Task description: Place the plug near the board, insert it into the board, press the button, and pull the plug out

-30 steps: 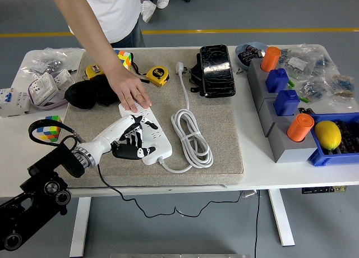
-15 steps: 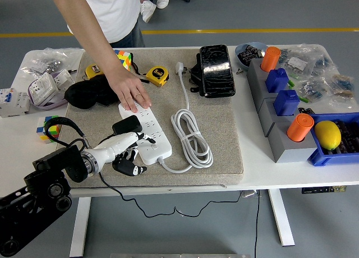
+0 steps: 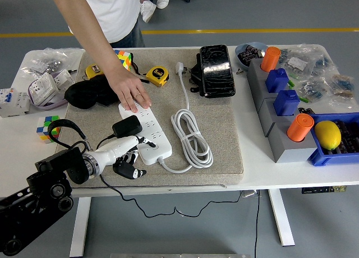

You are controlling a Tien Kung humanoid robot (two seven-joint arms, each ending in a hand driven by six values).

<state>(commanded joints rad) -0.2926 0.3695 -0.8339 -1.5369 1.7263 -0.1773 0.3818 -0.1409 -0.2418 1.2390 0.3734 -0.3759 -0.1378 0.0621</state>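
Just right of left hand point(image 3: 128, 157): white board point(image 3: 147, 132), black plug point(image 3: 125, 125) sitting at its near-left edge, above fingers. Hand curled, grip on plug unclear. Person's hand point(image 3: 130, 92) pins board's far end. Risk: weak pinch, plug slips.

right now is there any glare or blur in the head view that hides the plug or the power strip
Head view: lighting is even with soft shadows. Glare sits only on the glossy black case, away from the work. The white power strip and black plug look sharp; the left hand is slightly soft, its fingers hard to separate.
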